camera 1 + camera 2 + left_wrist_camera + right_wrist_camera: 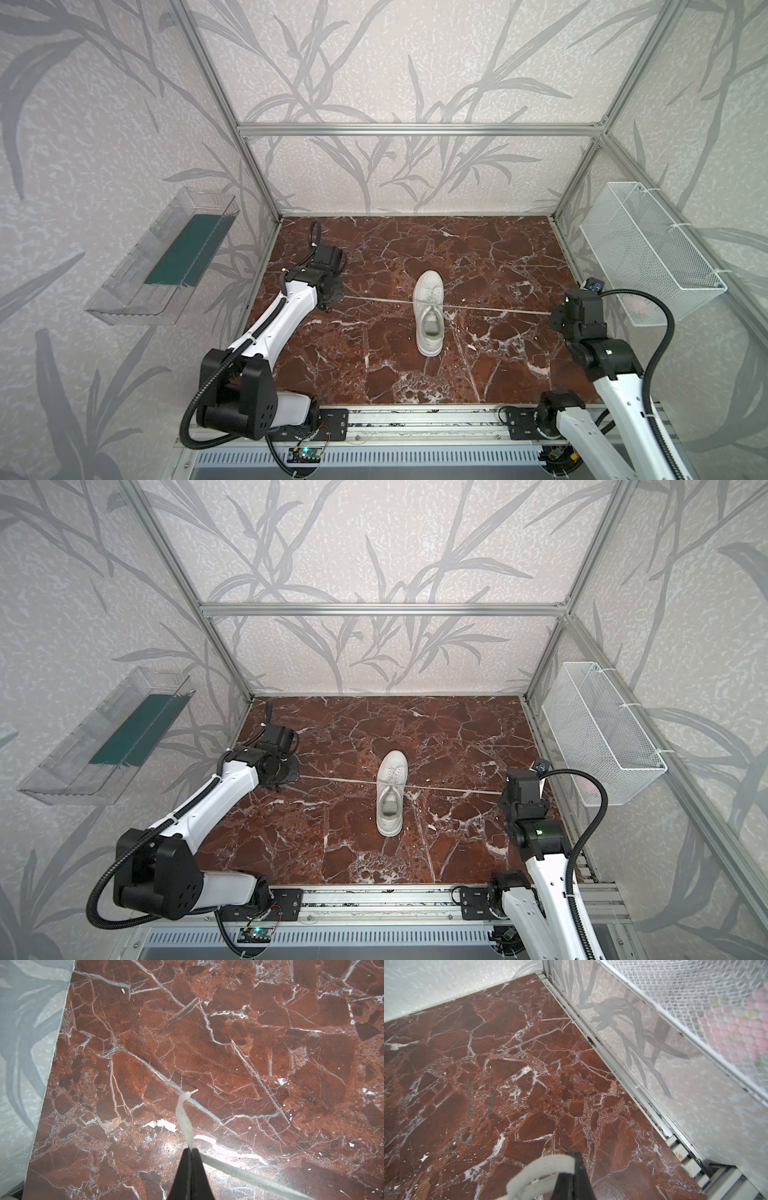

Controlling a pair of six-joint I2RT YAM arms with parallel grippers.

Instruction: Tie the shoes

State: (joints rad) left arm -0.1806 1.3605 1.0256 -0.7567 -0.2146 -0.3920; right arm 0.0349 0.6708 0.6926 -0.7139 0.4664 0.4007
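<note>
Lying at the centre of the desk (478, 257), the white sneaker (429, 318) points toe-away from the arms, its long axis crosswise to both laces. The left hand (190, 1150) is clenched on the left lace (249, 1177) and the right hand (574, 1156) on the right lace (542, 1164). The two hands sit roughly equally far from the sneaker.

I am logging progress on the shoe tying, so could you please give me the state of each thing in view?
sneaker: upright on its sole, no bow tied.
left lace: stretched straight out sideways, end pinched.
right lace: stretched straight out sideways, end pinched.
left gripper: shut on left lace.
right gripper: shut on right lace.
wire basket: holds something pink, blurred.
</note>
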